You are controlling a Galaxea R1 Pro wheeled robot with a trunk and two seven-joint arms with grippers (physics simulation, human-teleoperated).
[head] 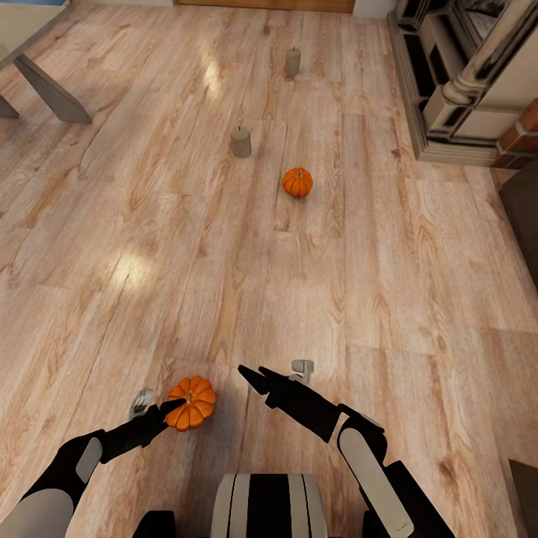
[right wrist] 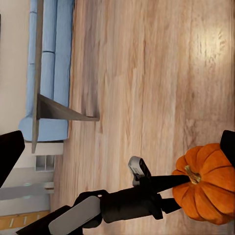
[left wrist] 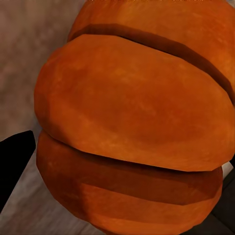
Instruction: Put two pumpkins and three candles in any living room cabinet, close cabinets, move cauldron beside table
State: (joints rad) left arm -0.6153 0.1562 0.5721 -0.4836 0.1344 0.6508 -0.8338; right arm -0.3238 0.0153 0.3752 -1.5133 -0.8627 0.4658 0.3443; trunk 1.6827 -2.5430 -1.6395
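- Pumpkin (head: 191,403) in the left hand (head: 170,407): the black fingers pinch it from the side, with one tip reaching across its top near the stem. It sits low over the wood floor (head: 359,284), though whether it is lifted or just resting there is hard to tell. In the left wrist view its orange ribs (left wrist: 132,122) press close against the camera, which fits a grip already taken so it can be carried off to a cabinet.
- Right hand (head: 254,376) hangs just beside that pumpkin with its fingers spread and nothing between them. It seems kept free, probably for a second object. Its wrist camera looks across at the pumpkin (right wrist: 205,183) and the left arm (right wrist: 122,203) holding it.
- Second pumpkin (head: 297,181) stands alone on the floor, well ahead of the robot and slightly to its right.
- Two candles stand upright further on: the nearer candle (head: 240,142) just beyond and left of the second pumpkin, the farther candle (head: 293,62) well past it. All of them are still to be collected.
- Stone fireplace (head: 463,90) fills the far right corner, and a pale worktop leg (head: 52,93) angles down at far left. The right wrist view also catches a blue sofa (right wrist: 49,73) beyond that leg.
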